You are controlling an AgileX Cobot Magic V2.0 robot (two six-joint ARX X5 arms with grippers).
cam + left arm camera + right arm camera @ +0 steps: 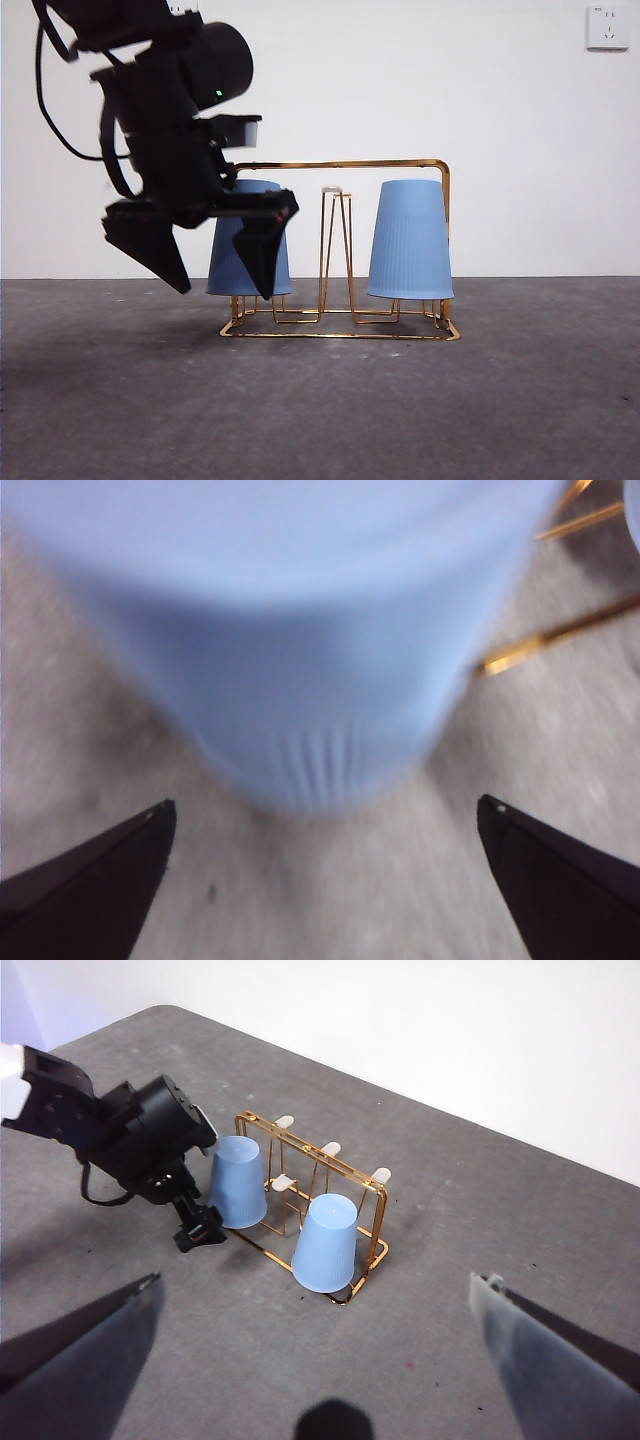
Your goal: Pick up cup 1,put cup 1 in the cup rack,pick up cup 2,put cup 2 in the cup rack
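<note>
Cups (pixel 410 240), 2 blue, sit inverted on 1 gold cup rack (pixel 340 165).

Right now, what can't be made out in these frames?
- Front view: the left gripper hides part of the left cup.
- Left wrist view: that cup is blurred and cut off; whether it sits on a prong is unclear.
- Right wrist view: cup rack prongs under both cups hidden.

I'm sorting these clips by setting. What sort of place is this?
Probably a robot test bench in a lab, not a kitchen: a bare grey table against a plain white wall with a socket, holding only a gold cup rack with two blue cups.
</note>
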